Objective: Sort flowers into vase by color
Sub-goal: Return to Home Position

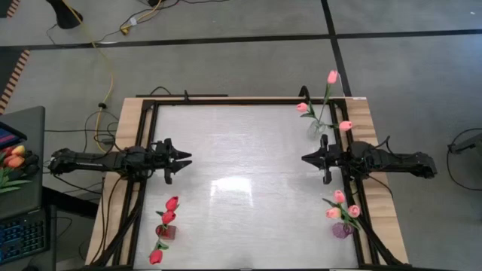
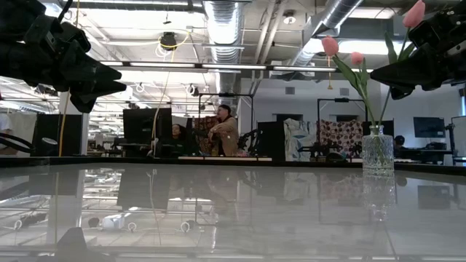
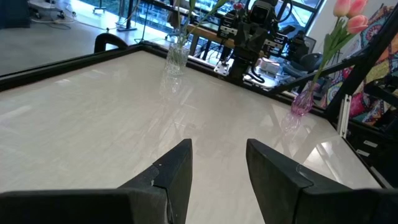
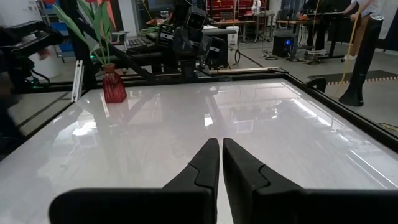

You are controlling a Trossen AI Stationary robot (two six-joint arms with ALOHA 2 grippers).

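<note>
Three vases stand on the white table, each holding tulips by their stems. A red vase (image 1: 165,230) at the near left holds red tulips (image 1: 170,209). A clear glass vase (image 1: 324,125) at the far right holds pink tulips (image 1: 332,77). A purple vase (image 1: 343,230) at the near right holds salmon-pink tulips (image 1: 337,203). My left gripper (image 1: 186,159) hovers open over the table's left side (image 3: 217,163). My right gripper (image 1: 304,158) hovers shut over the right side (image 4: 221,146), between the two right vases. Neither holds anything.
The wide middle of the white table top (image 1: 248,173) lies between the grippers, bounded by a black frame (image 1: 226,100). A bunch of orange-red tulips (image 1: 15,158) lies off the table to the left, next to a keyboard. People sit in the room beyond (image 2: 222,131).
</note>
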